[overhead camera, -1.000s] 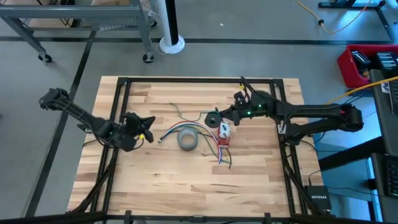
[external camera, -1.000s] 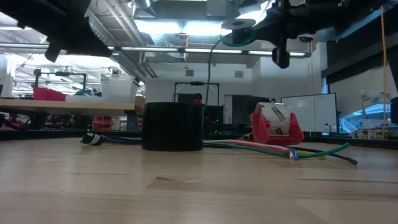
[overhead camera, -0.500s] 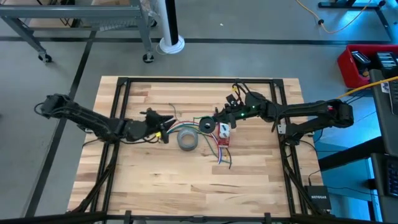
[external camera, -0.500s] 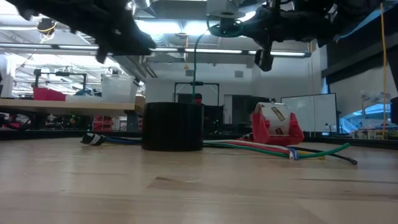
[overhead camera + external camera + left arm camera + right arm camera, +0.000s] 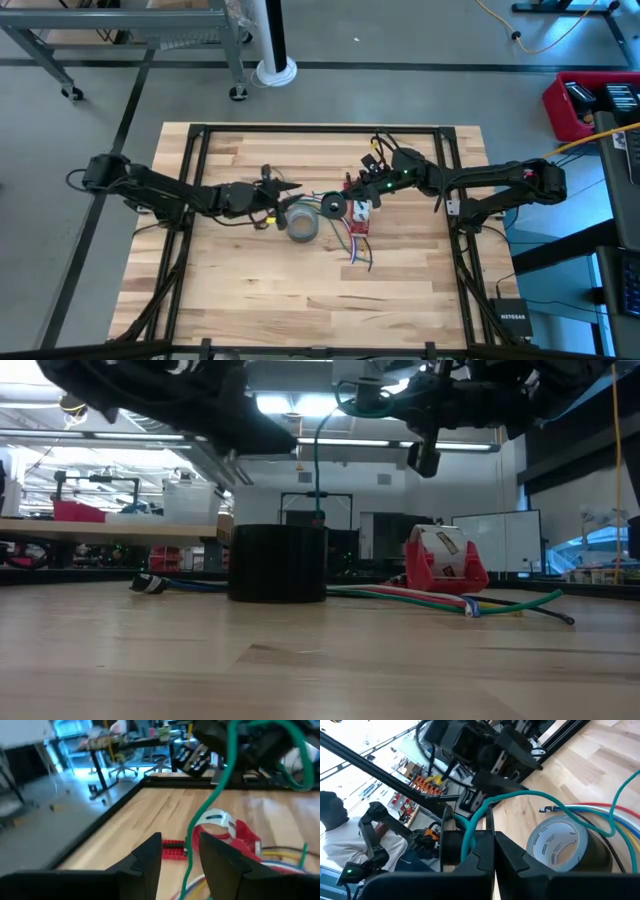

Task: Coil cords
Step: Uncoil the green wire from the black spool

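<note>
A thin green cord hangs from a small wound ring above the table's middle. My right gripper is shut on that ring. The hanging stretch drops behind the grey tape roll, which hides its lower end. My left gripper has come in level from the table's left and stands open. Its two fingers are on either side of the hanging cord, and I cannot tell whether they touch it. From above, this gripper sits just left of the ring. My right gripper pinches the green cord at the wound ring between its two shut fingers, coming in roughly level from the table's right. The ring is lifted clear of the table. One stretch of cord hangs slack below it.
The grey tape roll stands on the table under both grippers. A red tape dispenser stands beside it on the right. A bundle of coloured cords runs under them toward the near edge. A black frame borders the wooden table.
My left gripper has swept toward the table's right, rolling as it went, up to the hanging cord beside the right gripper. My right gripper has shifted a little toward the table's left with the ring, and the hanging stretch has moved with it.
</note>
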